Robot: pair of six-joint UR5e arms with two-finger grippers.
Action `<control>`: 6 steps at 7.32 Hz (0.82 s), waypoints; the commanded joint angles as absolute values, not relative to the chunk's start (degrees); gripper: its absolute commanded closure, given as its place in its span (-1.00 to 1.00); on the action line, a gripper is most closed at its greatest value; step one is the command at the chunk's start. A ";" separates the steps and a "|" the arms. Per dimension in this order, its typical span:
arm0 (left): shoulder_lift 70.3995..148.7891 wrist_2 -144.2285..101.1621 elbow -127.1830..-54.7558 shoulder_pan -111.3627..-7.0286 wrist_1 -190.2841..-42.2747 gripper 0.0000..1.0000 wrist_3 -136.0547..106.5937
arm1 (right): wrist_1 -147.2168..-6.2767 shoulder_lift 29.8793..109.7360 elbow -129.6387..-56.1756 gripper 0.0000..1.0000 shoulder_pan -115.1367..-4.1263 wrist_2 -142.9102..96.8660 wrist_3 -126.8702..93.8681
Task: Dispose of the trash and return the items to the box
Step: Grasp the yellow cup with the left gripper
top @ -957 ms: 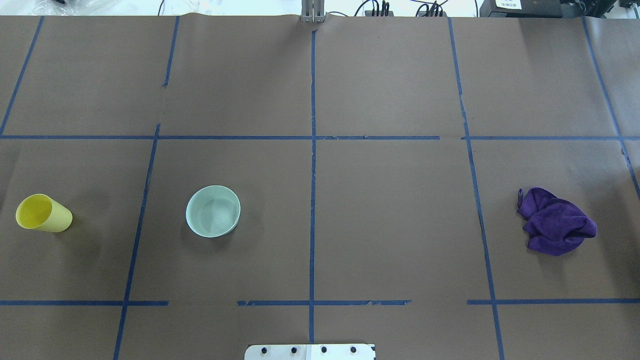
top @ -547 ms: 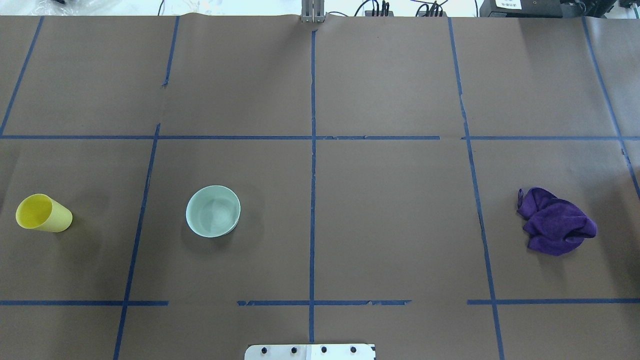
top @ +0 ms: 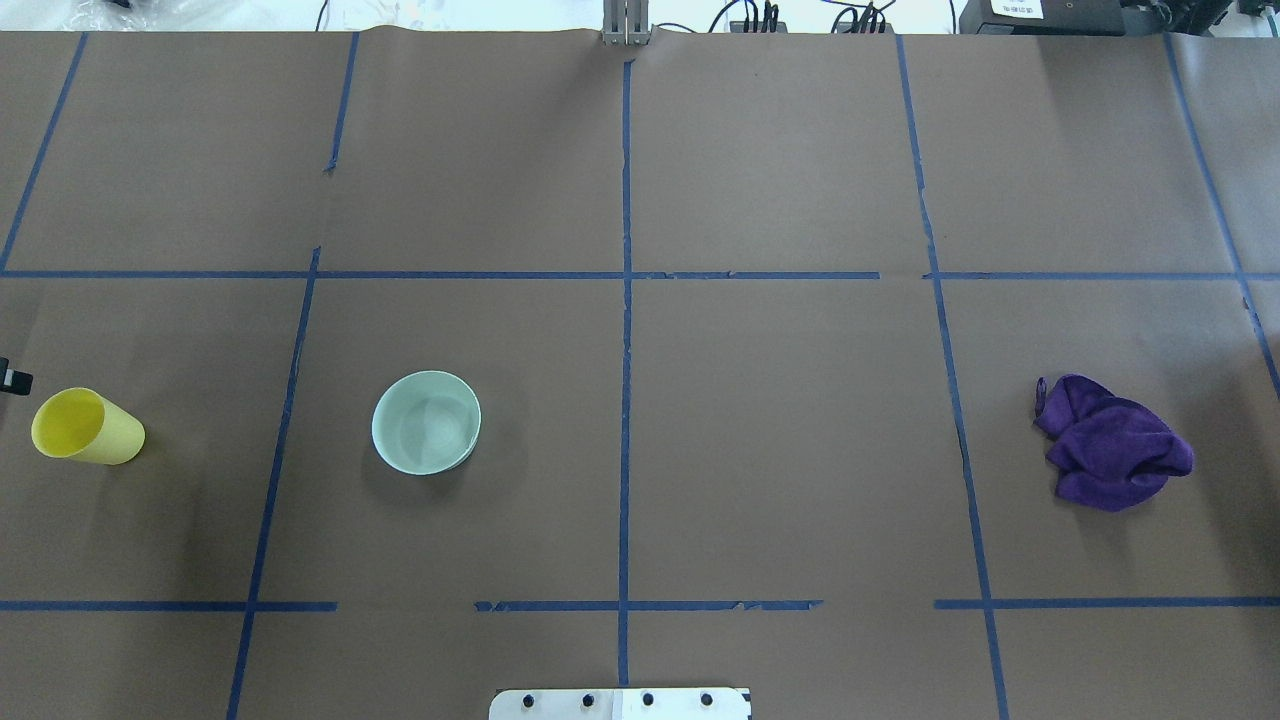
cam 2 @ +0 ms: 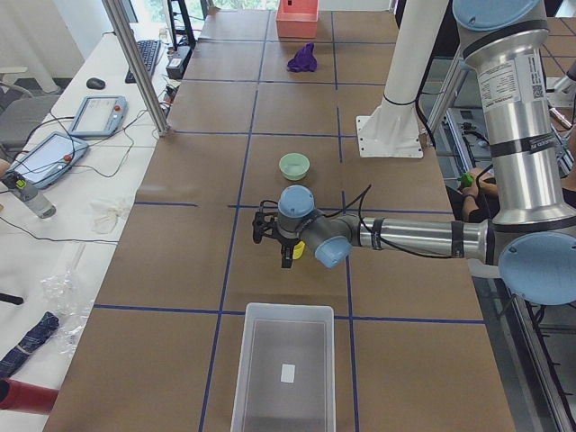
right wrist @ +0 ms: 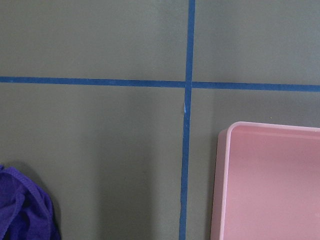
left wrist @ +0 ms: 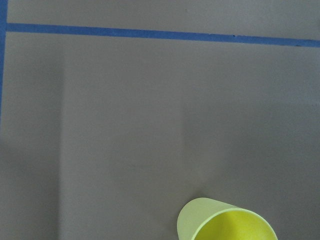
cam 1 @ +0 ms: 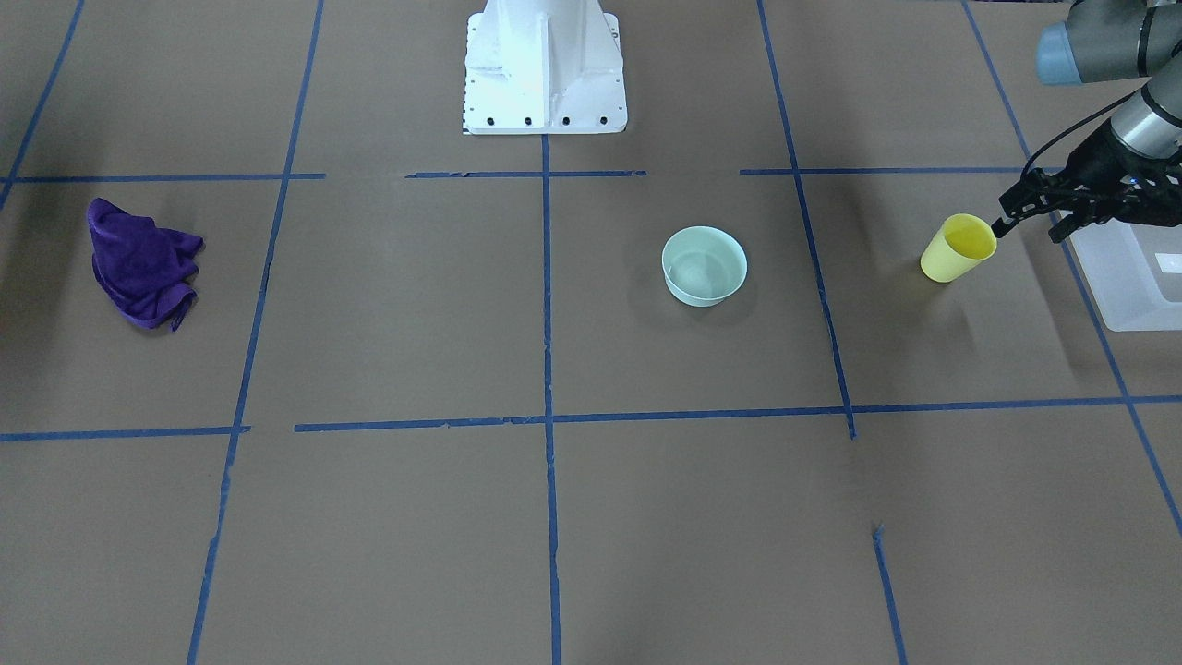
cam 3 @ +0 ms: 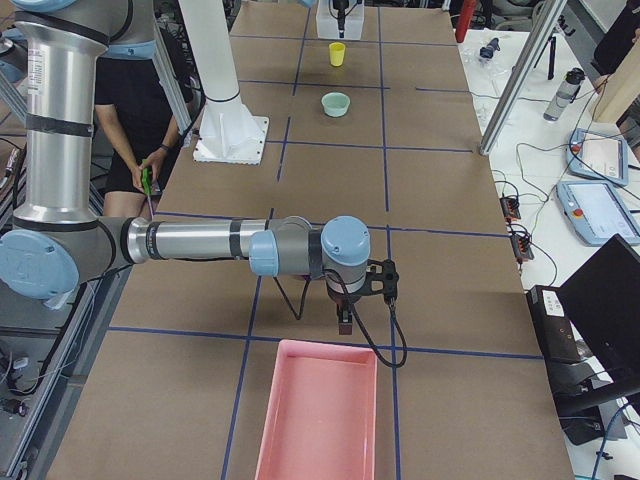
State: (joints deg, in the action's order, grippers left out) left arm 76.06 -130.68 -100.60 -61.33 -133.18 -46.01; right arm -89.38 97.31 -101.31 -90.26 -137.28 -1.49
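Observation:
The yellow cup (cam 1: 958, 247) stands upright at the table's left end; it also shows in the overhead view (top: 85, 427) and at the bottom of the left wrist view (left wrist: 225, 225). The mint-green bowl (cam 1: 704, 266) stands upright toward the middle (top: 426, 422). The frosted-white box (cam 1: 1136, 277) sits beyond the cup at the table's end (cam 2: 283, 369). My left gripper (cam 1: 1030, 222) is open and empty, just beside the cup's rim on the box side. My right gripper (cam 3: 343, 318) hangs over the table near a pink tray; it is open.
A crumpled purple cloth (top: 1110, 440) lies on the right side of the table (cam 1: 138, 263). A pink tray (cam 3: 315, 420) sits at the right end (right wrist: 270, 180). The white robot base (cam 1: 545, 65) stands at the near middle edge.
A fingertip of my left gripper has come into the overhead view at the left edge, close to the yellow cup. The cup, bowl and cloth have not moved.

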 commanded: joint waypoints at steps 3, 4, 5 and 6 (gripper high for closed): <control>76.90 -127.72 -98.88 -56.09 -133.68 -0.95 -46.76 | -89.38 97.21 -101.43 -1.00 -90.26 -137.29 -1.49; 76.90 -127.53 -98.70 -55.73 -133.59 -0.59 -46.67 | -89.38 97.29 -101.51 -1.00 -90.26 -137.29 -1.49; 77.25 -127.44 -98.53 -55.20 -133.59 -0.55 -46.67 | -89.38 97.29 -101.69 -1.00 -90.26 -137.46 -1.49; 77.43 -126.83 -98.53 -55.02 -133.59 -0.26 -46.76 | -89.38 97.38 -101.86 -1.00 -90.26 -137.90 -1.49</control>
